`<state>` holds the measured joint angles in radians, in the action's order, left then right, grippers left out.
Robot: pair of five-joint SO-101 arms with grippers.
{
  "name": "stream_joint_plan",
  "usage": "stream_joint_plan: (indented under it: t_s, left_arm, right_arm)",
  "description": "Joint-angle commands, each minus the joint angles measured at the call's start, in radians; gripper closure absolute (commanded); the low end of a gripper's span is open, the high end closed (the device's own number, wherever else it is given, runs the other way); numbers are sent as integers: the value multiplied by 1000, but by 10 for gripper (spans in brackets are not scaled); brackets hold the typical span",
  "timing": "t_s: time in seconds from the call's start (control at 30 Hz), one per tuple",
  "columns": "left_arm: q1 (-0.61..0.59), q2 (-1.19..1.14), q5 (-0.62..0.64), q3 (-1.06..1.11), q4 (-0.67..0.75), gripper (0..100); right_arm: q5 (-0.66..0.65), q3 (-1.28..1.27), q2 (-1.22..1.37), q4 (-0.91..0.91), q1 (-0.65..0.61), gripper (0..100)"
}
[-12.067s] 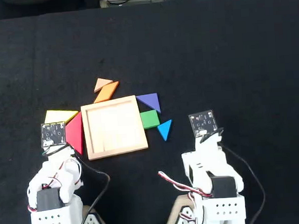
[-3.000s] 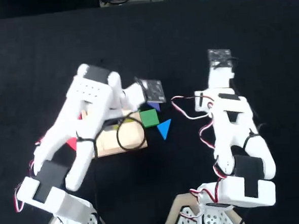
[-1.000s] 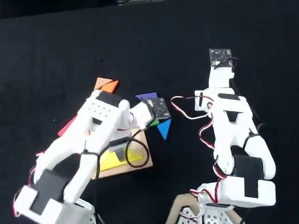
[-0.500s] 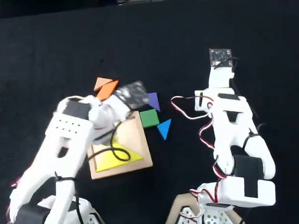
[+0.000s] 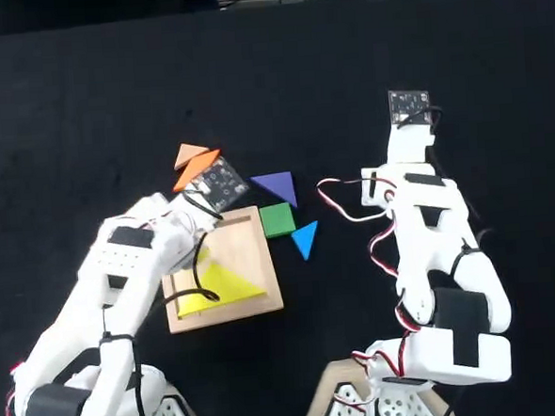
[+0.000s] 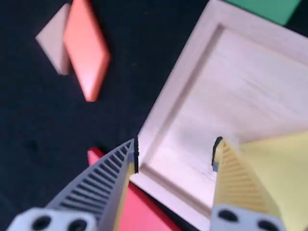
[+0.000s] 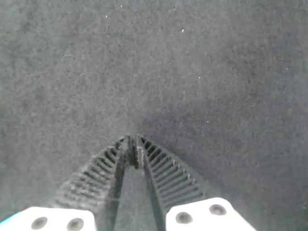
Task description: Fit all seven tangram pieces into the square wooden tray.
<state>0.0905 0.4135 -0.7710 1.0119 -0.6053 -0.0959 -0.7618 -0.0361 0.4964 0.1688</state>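
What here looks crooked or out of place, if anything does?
The tray sits slightly turned, not square with the far edge of the table. The yellow triangle lies inside it. The red piece lies outside, beside a tray corner, partly under the open left pincer. Nothing looks broken or spilled.

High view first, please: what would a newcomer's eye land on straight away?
The yellow triangle lying in the pale tray, bright against the black cloth. Next, the left claw, open above the tray's rim. A green square, a blue triangle and a purple piece lie loose beside the tray.
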Motion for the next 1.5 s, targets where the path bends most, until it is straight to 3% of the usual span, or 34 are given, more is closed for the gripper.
stream_joint_plan:
  t_s: [0.0,0.57,0.93,1.03,1.23,1.47]
  left_arm:
    - [-22,60,8,-21,-26,736]
    - [140,80,11,91,-58,736]
    - [27,68,3,-116,-54,736]
    - [22,66,-12,-97,-57,736]
    - [-47,66,-195,-28,-57,736]
    - [-101,66,-219,38,12,736]
  right_arm:
    - [5,50,-1,-21,-15,986]
    - [5,50,1,-21,-15,986]
    - [5,50,-2,-21,-15,986]
    - [5,50,-2,-21,-15,986]
    - [5,50,-1,-21,-17,986]
    - [5,50,-1,-21,-37,986]
